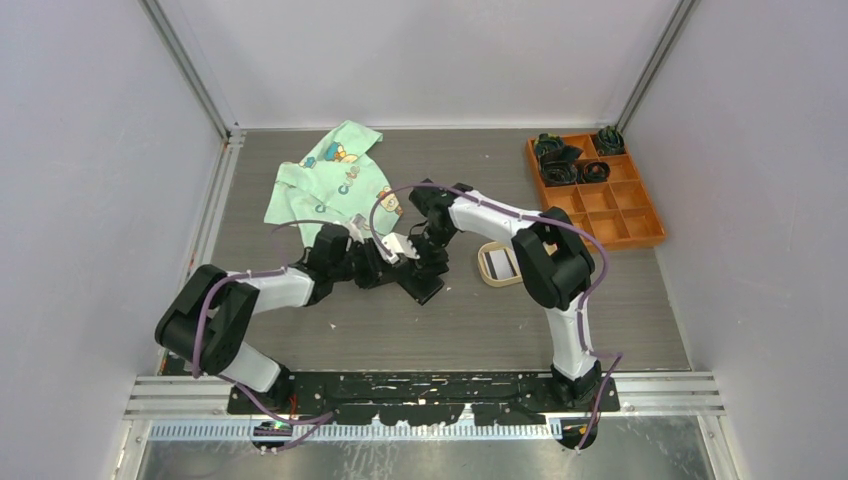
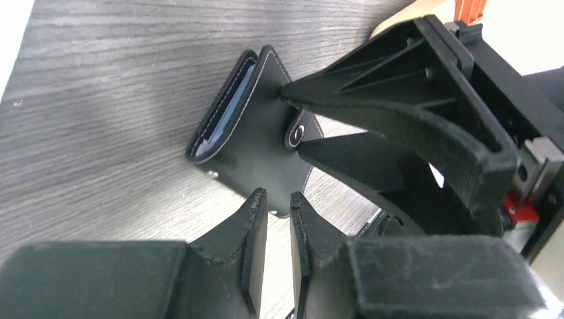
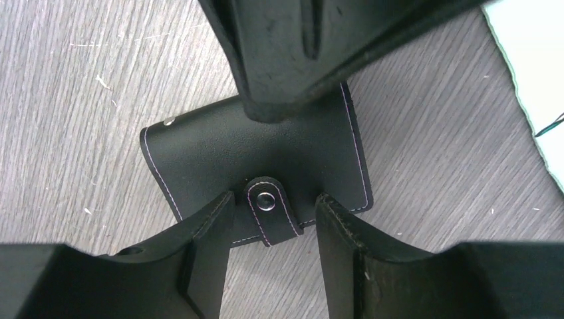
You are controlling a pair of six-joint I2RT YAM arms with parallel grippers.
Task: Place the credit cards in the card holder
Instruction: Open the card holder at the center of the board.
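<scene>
No writing, brand or number is legible. The card holder (image 3: pixel 199 153) shows only stitching and a plain snap; the green cloth (image 1: pixel 320 185) carries cartoon prints, possibly with lettering, too small to read.

You work on a grey wood-grain counter (image 1: pixel 330 335), boxed in by plain white walls (image 1: pixel 420 60) at the back and both sides. Aluminium posts (image 1: pixel 193 75) stand in the back corners, and a metal rail (image 1: pixel 680 392) runs along the near edge. Light is soft and even.
</scene>
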